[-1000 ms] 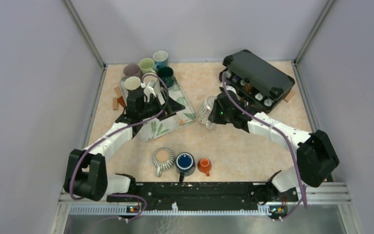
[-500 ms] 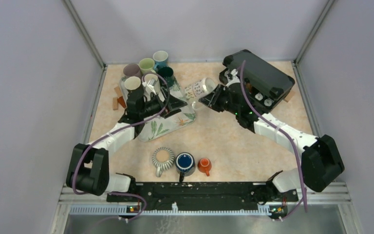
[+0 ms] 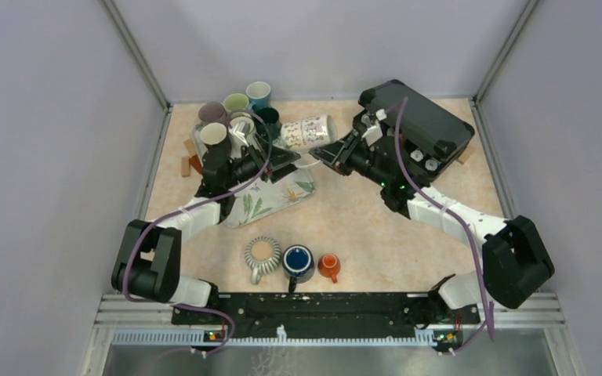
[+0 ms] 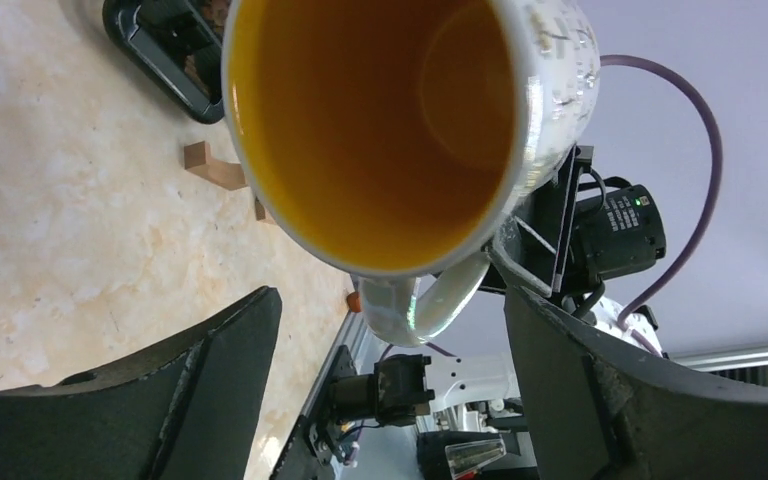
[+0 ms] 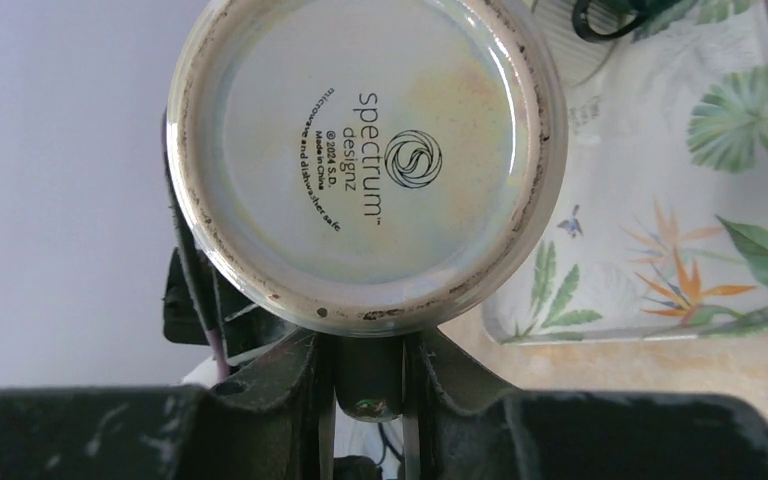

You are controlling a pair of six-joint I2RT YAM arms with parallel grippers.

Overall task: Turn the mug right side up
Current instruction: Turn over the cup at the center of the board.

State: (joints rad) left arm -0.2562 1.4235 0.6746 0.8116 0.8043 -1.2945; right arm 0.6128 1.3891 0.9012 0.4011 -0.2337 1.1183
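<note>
Grey walls enclose a beige marbled tabletop (image 3: 360, 227) in the top view; a white speckled ceramic mug (image 3: 307, 130) hangs on its side above the table in the upper middle of the frame, between the two arms; the right gripper (image 3: 323, 150) meets it from the right and the left gripper (image 3: 288, 160) sits just left of and below it, over a leaf-printed tray (image 3: 270, 200); a cluster of upright mugs (image 3: 236, 103) stands at the upper left, a black plastic case (image 3: 423, 117) lies at the upper right, and a grey striped mug (image 3: 262, 252), a dark blue mug (image 3: 299, 261) and a small orange cup (image 3: 329, 265) line up at the lower centre. From the left wrist, the mug's amber inside faces the lens and fills the top of the frame, its handle at lower centre; the dark left fingers (image 4: 210, 380) stand wide apart at the lower corners, clear of the mug. From the right wrist, the mug's pale base with its printed maker's mark fills the upper centre; the right fingers (image 5: 280, 385) are pinched narrow on the handle at lower centre; the tray shows on the right.
</note>
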